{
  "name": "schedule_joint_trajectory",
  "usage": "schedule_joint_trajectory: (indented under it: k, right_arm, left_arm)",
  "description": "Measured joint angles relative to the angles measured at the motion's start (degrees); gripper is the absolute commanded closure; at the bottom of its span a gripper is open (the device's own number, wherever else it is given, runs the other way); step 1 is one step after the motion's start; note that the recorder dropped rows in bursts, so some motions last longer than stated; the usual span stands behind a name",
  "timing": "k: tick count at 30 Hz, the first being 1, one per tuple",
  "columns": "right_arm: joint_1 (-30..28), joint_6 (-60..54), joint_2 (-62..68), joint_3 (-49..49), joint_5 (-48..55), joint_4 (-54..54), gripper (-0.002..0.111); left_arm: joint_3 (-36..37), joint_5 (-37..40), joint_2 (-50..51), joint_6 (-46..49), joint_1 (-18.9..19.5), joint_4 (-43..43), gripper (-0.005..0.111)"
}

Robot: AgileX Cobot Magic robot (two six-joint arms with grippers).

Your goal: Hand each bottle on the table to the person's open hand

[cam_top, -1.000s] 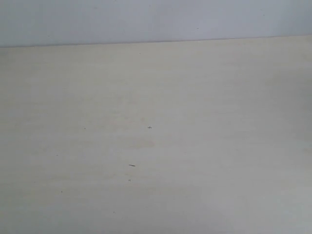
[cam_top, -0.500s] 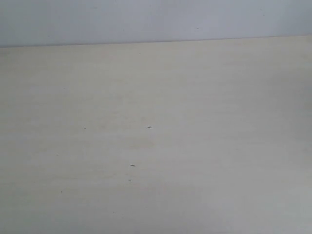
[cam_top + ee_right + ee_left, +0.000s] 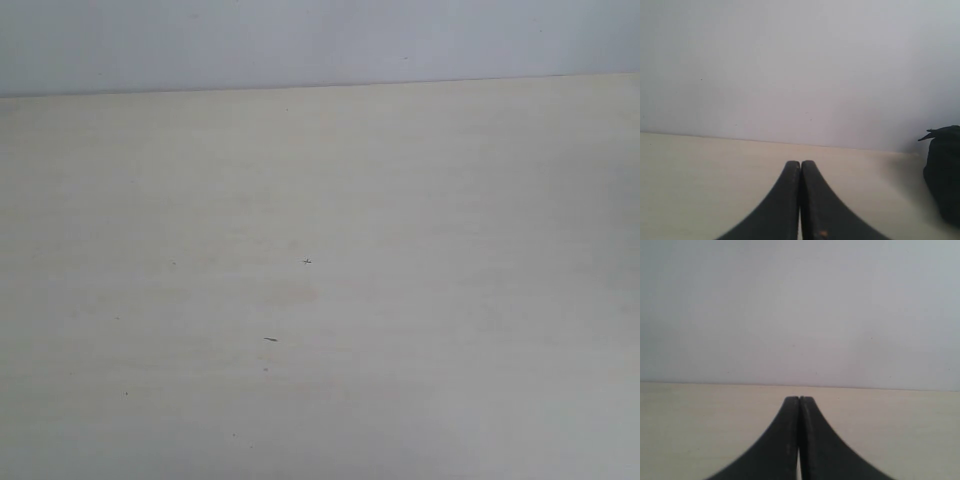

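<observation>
The pale beige table point(image 3: 400, 250) fills the exterior view with only a few tiny dark specks on it. No bottle and no person's hand shows in any view. Neither arm appears in the exterior view. In the left wrist view my left gripper point(image 3: 799, 399) is shut, its black fingers pressed together with nothing between them, well above the table point(image 3: 700, 430). In the right wrist view my right gripper point(image 3: 800, 163) is likewise shut and holds nothing above the table point(image 3: 700, 185).
A pale grey wall point(image 3: 300, 40) runs behind the table's far edge. A dark black object point(image 3: 944, 172) stands at the edge of the right wrist view, near the wall.
</observation>
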Motion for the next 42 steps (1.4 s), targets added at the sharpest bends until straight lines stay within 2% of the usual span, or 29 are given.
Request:
schedule_joint_trajectory:
  k: [42]
  right_arm:
    - [0.0,0.24,0.0,0.0,0.22,2.39,0.108]
  left_arm:
    - [0.0,0.0,0.0,0.0,0.0,0.0,0.107]
